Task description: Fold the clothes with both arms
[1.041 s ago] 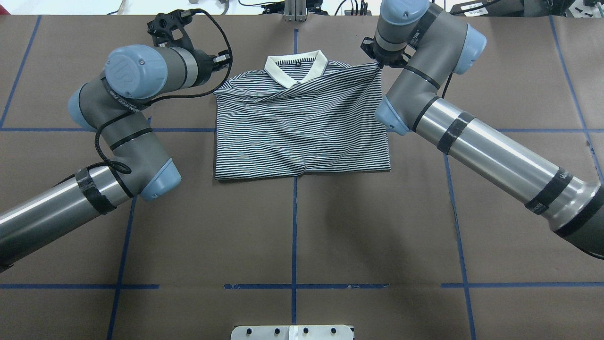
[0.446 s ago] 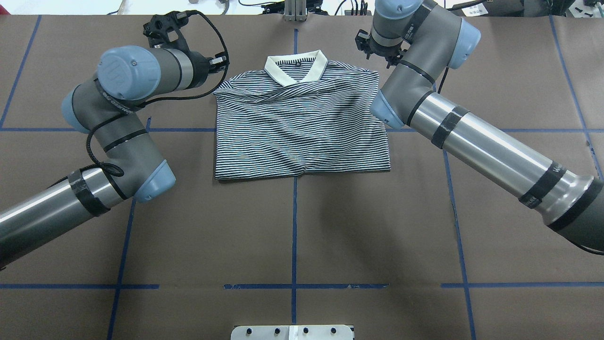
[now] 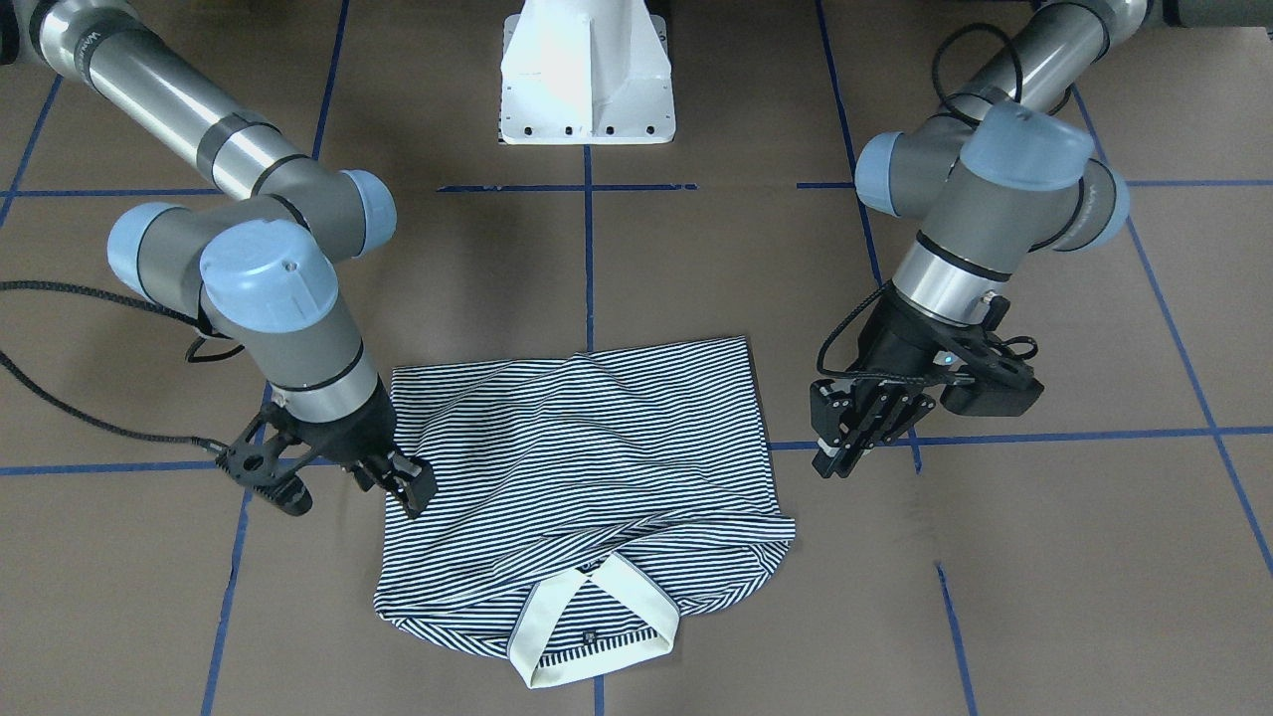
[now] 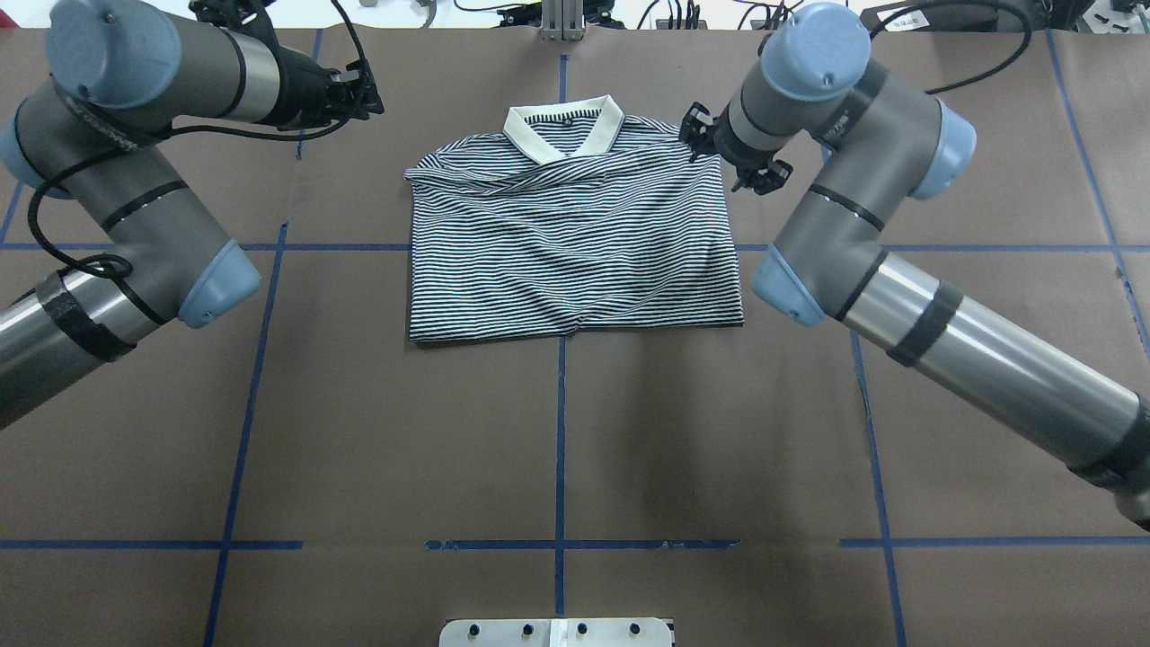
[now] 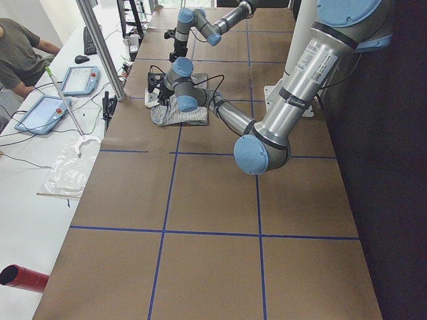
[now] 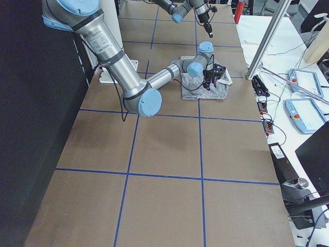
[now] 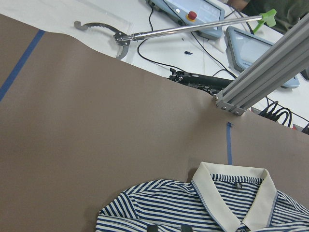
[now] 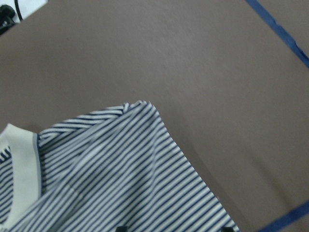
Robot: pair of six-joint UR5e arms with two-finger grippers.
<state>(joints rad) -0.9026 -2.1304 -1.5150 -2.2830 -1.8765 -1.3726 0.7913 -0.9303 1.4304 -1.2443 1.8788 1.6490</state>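
The striped polo shirt (image 4: pixel 575 243) lies folded into a rough rectangle at the table's far middle, with its cream collar (image 4: pixel 564 126) on the far side. It also shows in the front view (image 3: pixel 587 457). My right gripper (image 4: pixel 699 137) hovers just over the shirt's far right corner (image 8: pixel 140 108). It is open and holds nothing. It shows at the shirt's left edge in the front view (image 3: pixel 403 482). My left gripper (image 4: pixel 370 93) is partly open and empty. It is raised well to the left of the shirt, and in the front view (image 3: pixel 827 463) to its right.
The white pedestal base (image 3: pixel 587 80) stands at the near middle edge. An aluminium post (image 4: pixel 561 18) rises behind the collar. Blue tape lines (image 4: pixel 560 431) grid the brown table. Tablets and a grabber tool (image 7: pixel 174 31) lie beyond the far edge. An operator (image 5: pixel 20 53) sits there.
The right gripper let go of the shirt's far right corner, which dropped flat, then lifted and came back over it. The left arm swung up and away to the left.
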